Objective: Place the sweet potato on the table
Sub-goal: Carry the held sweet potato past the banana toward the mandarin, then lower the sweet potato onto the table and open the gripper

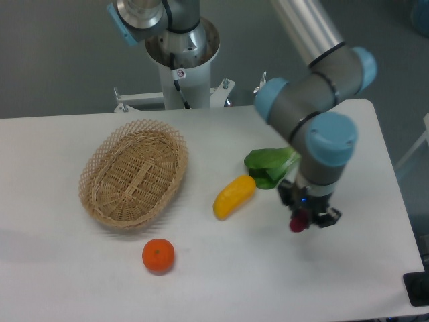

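Note:
The sweet potato (pixel 296 225) shows only as a small dark magenta end below my gripper (pixel 307 219). The gripper is shut on it and holds it end-down, over the white table (pixel 221 282), at the right of the yellow vegetable. Most of the tuber is hidden by the fingers and the wrist. I cannot tell whether its tip touches the tabletop.
A yellow oblong vegetable (pixel 234 196) lies left of the gripper. A green leafy vegetable (pixel 269 165) lies behind it, partly under the arm. An oval wicker basket (pixel 135 173) stands at the left. A tangerine (pixel 158 255) sits near the front. The table's right edge is near.

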Controlling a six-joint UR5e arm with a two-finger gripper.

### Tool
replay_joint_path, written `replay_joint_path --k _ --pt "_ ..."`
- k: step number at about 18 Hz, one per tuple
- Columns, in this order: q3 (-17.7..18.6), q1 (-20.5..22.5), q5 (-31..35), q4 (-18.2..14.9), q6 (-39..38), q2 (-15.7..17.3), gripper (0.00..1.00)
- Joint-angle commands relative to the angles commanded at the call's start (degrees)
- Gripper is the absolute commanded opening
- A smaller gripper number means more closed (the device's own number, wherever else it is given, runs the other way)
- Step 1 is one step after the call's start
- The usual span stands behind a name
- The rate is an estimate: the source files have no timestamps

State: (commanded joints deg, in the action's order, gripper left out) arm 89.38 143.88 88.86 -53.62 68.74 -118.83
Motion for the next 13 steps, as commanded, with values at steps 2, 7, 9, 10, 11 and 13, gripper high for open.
replay_joint_path --k 2,7,9,10,11,13 --pt "0.2 -1.3 -0.1 0.0 -1.6 -0.3 0.1" --pt "0.8 -4.1 -0.2 0.1 -4.6 -1.5 0.1" --pt "1.3 -5.8 -0.2 0.1 -5.3 -1.9 0.12" --pt "1.3 -6.3 -0.3 0.1 -5.8 -2.2 0.12" --pt "1.2 -6.9 -0.4 0.1 -6.4 -2.4 0.13" --pt "1.2 -8.2 -0.4 0.1 -7.4 -2.8 0.16"
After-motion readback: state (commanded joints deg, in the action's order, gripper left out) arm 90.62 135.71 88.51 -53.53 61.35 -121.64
